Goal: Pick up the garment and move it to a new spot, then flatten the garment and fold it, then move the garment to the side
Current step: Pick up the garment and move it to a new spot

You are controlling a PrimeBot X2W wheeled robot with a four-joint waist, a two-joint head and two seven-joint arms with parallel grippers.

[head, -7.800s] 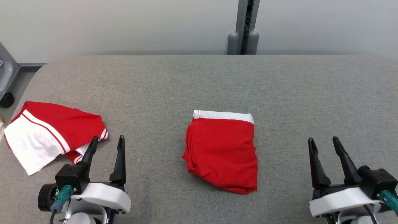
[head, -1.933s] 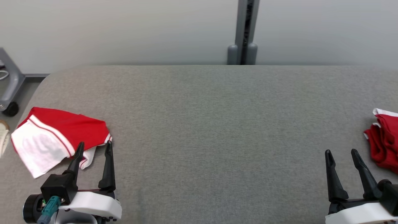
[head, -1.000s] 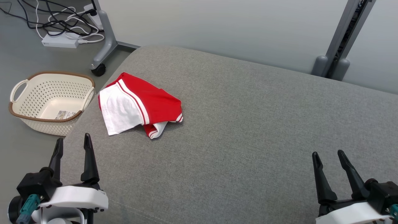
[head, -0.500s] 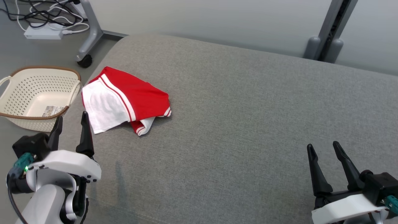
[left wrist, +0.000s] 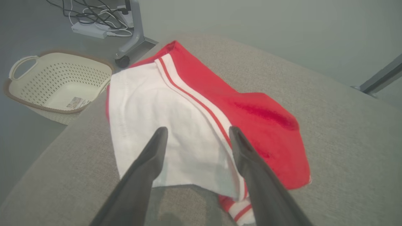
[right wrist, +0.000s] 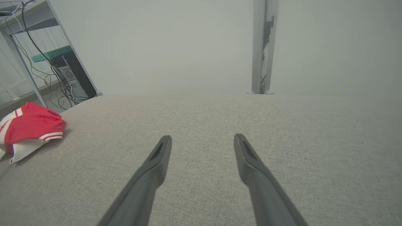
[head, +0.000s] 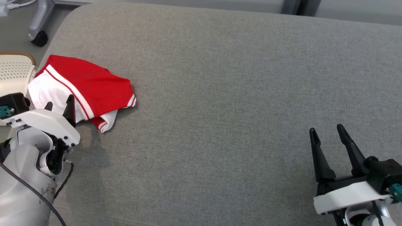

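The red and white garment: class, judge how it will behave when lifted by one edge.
Probably floppy: the garment lies crumpled, with soft folds and a cuff tucked under. Likely light, since the cloth looks thin. It should drape and unfold rather than hold shape.

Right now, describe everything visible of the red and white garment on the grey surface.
The garment looks like soft knit fabric, red with a large white panel and red-and-white striped trim. It lies loosely crumpled and partly folded over itself, with a striped cuff poking out underneath. It rests on the grey padded surface near the left edge. The left gripper, fingers open, points at the white panel; whether it touches is unclear.
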